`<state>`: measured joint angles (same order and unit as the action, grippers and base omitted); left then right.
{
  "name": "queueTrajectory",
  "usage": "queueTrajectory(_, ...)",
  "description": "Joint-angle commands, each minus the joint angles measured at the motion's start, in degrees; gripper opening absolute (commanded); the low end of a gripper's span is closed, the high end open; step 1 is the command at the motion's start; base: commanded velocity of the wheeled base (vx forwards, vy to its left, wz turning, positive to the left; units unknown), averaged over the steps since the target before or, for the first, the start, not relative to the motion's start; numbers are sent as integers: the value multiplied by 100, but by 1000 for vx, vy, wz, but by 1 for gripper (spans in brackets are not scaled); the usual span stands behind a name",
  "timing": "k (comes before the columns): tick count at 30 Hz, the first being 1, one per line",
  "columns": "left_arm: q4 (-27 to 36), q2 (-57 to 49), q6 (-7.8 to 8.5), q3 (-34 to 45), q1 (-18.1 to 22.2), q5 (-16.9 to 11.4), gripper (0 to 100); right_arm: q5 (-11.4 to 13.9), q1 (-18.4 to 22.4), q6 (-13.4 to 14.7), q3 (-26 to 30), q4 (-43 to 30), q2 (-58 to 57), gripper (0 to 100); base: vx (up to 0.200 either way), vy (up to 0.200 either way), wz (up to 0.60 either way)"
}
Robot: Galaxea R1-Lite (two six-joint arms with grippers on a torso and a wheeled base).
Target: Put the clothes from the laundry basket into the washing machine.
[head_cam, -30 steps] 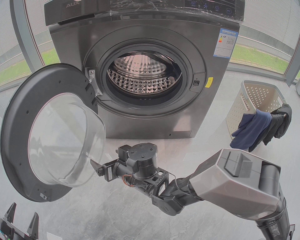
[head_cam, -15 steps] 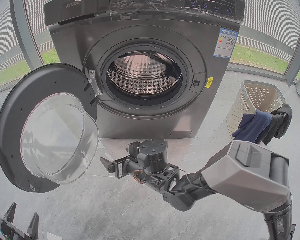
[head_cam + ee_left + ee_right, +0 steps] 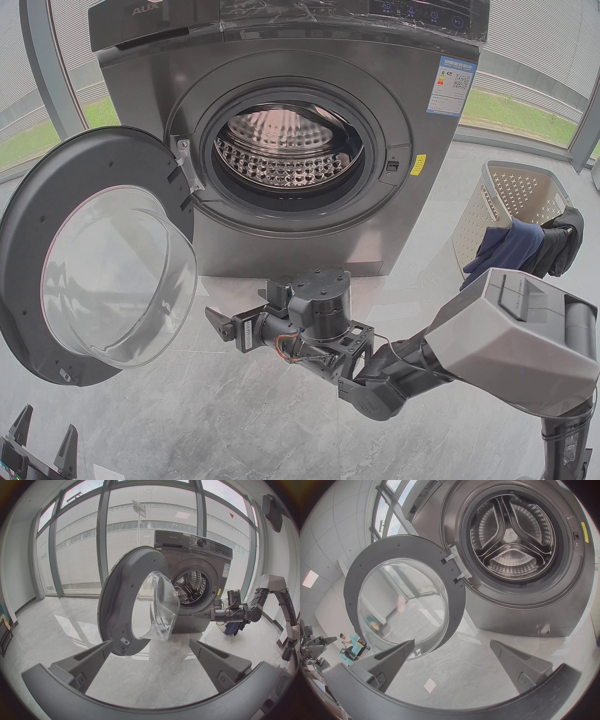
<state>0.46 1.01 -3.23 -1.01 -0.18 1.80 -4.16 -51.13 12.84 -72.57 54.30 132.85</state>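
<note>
The grey washing machine stands ahead with its round door swung wide to the left and its steel drum bare inside. To its right a beige laundry basket leans, with a blue garment and a black garment draped over its rim. My right gripper hovers low in front of the machine, right of the door's glass bowl, open and holding nothing. My left gripper rests at the bottom left, open and holding nothing.
Pale stone floor spreads in front of the machine. The open door takes up the space on the left. Glass window walls rise behind the machine and basket.
The door swung further open to the left, then stayed put. My right gripper drew back from the door's glass to the right. The left arm has not moved.
</note>
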Motion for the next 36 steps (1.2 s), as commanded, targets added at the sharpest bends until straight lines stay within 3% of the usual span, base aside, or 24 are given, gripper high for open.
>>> queueTrajectory(1, -2, -101, -2, 84, 1, 4, 100, 3, -231, 0, -662, -51, 619, 100, 0, 0, 0)
queueTrajectory(8, -2, -101, -2, 84, 1, 4, 100, -68, -293, 26, -1602, -227, 1173, 100, 0, 0, 0)
queueTrajectory(12, -2, -101, -2, 84, 1, 4, 100, -235, -293, 35, -2130, -235, 1357, 100, 0, 0, 0)
queueTrajectory(26, -2, -101, -2, 84, 1, 4, 100, -402, -293, 61, -2385, -306, 1392, 100, 0, 0, 0)
queueTrajectory(32, 6, -101, -2, 84, 1, 4, 100, -410, -433, 61, -2965, -438, 1885, 100, 0, 0, 0)
queueTrajectory(36, -2, -101, -2, 84, 1, 4, 100, -419, -424, 70, -2991, -508, 1858, 100, 0, 0, 0)
